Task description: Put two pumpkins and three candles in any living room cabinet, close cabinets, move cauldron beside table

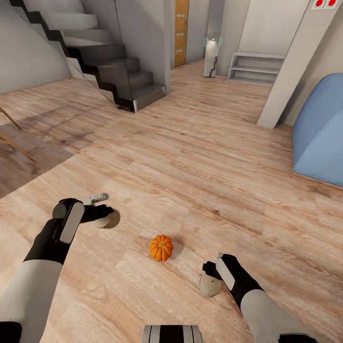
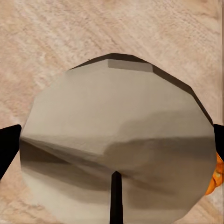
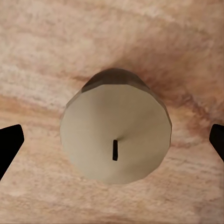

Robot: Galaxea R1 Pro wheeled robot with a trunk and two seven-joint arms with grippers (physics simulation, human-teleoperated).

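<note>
Head view. A single orange pumpkin (image 1: pixel 161 247) sits on the wooden floor (image 1: pixel 205 162), between the two arms. The left end effector (image 1: pixel 105 215) is at a beige candle (image 1: pixel 109 219), just left of and slightly beyond the pumpkin. The right end effector (image 1: pixel 209 278) is over a second candle (image 1: pixel 209 286), which stands on the floor to the pumpkin's right and nearer the robot. In the background: a dark staircase (image 1: pixel 109 71), an orange door (image 1: pixel 181 31), a low grey shelf unit (image 1: pixel 255 66) and, at the right edge, a blue upholstered seat (image 1: pixel 321 133).

Left wrist view. The flat top of the candle (image 2: pixel 116 149), with its dark wick, lies very close between the two dark fingertips (image 2: pixel 8 144); an orange sliver of the pumpkin (image 2: pixel 215 179) shows at the edge. Whether the fingers press the candle cannot be told.

Right wrist view. The second candle (image 3: pixel 115 140) stands upright on the floor (image 3: pixel 112 42), centred between the fingertips (image 3: pixel 9 144), which stand wide apart and clear of it: the end effector is released.
</note>
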